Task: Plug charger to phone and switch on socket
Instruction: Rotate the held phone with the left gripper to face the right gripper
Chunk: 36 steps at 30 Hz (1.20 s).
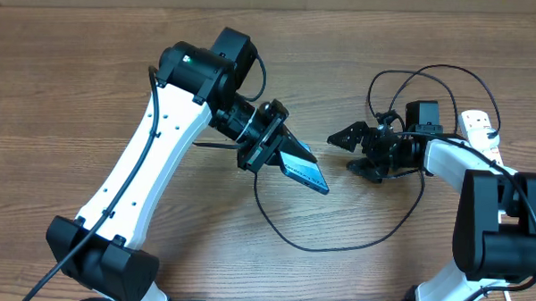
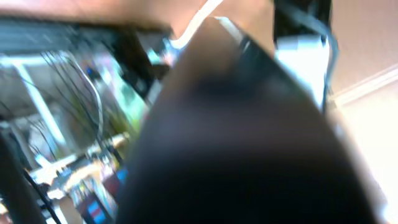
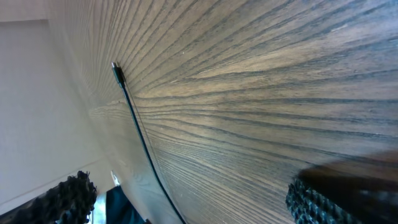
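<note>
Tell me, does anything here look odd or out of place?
The phone is not lying flat: the left tool holds it steeply tilted. The charger sprawls in a loose loop across the table, and its plug tip lies bare, connected to nothing.

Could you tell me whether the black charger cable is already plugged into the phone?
No, the thin black charger cable's plug tip lies bare on the brown wooden table.

Dark flat slab (image 2: 249, 155) filling centre and bottom, heavily blurred, angled corner at top, white block (image 2: 301, 62) behind it upper right, tangled cables (image 2: 68, 99) at left.
</note>
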Available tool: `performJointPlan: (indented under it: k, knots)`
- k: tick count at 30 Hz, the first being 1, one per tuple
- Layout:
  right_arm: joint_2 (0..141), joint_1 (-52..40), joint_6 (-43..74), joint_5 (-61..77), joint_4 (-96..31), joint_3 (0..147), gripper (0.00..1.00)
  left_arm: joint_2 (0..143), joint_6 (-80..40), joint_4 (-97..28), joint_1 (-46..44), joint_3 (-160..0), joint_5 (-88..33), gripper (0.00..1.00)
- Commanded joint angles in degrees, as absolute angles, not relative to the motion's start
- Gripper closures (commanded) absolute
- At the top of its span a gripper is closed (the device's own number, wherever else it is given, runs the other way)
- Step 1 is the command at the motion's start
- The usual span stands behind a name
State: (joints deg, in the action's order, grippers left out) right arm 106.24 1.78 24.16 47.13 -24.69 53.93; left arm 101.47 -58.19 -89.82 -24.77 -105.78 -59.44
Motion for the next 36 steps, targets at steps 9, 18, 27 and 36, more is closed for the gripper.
performJointPlan:
  k: [9,18,27,36]
  knots:
    - [106.85,2.00,23.53,40.29,-24.97,53.65,0.00,99.66,-67.72,-89.06,-25.17,-106.13,-0.91,0.96]
    - [106.85,2.00,23.53,40.29,-24.97,53.65,0.00,102.02,-62.89,-82.24,-25.06,-106.04,14.70,0.96]
    - [106.83,2.00,23.53,40.29,-24.97,53.65,0.00,112.88,-35.20,-69.47,-20.53,-106.04,-13.26,0.96]
    - [106.83,2.00,23.97,41.43,-23.97,53.65,0.00,116.42,-4.99,-66.15,-13.37,-106.00,-62.17,0.96]
